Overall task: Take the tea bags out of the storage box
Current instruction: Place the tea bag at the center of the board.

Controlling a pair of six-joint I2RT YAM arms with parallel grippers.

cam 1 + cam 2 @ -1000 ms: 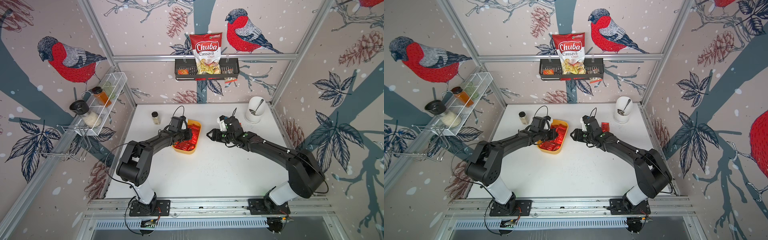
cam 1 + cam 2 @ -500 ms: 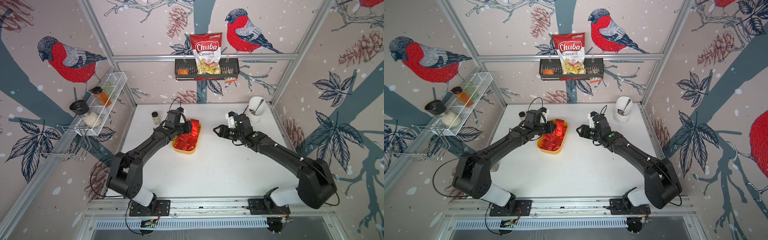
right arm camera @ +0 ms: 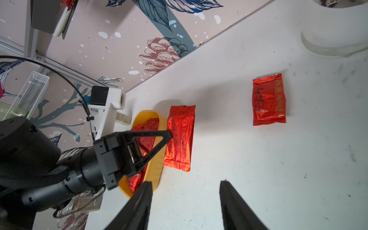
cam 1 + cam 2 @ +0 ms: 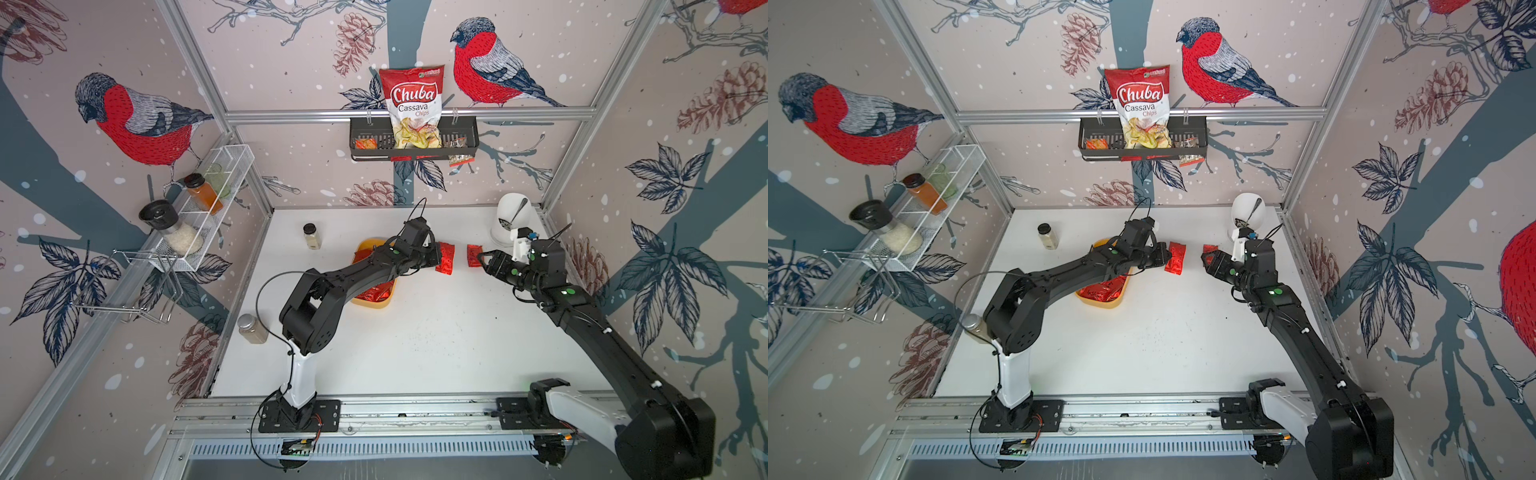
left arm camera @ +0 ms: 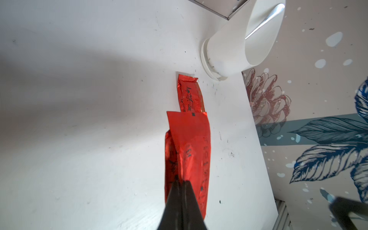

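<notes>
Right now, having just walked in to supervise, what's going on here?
The left gripper is shut on a red foil tea bag, holding it just outside the yellow storage box. Another tea bag lies on the white table nearer the right gripper, which is open and empty. More tea bags lie in the box.

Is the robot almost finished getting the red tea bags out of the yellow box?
Not nearly. Done: one loose tea bag lies on the table. In hand: the left gripper is shut on a second tea bag, just outside the yellow box. The right gripper is open and empty. Left: a pile of tea bags sits in the box.
</notes>
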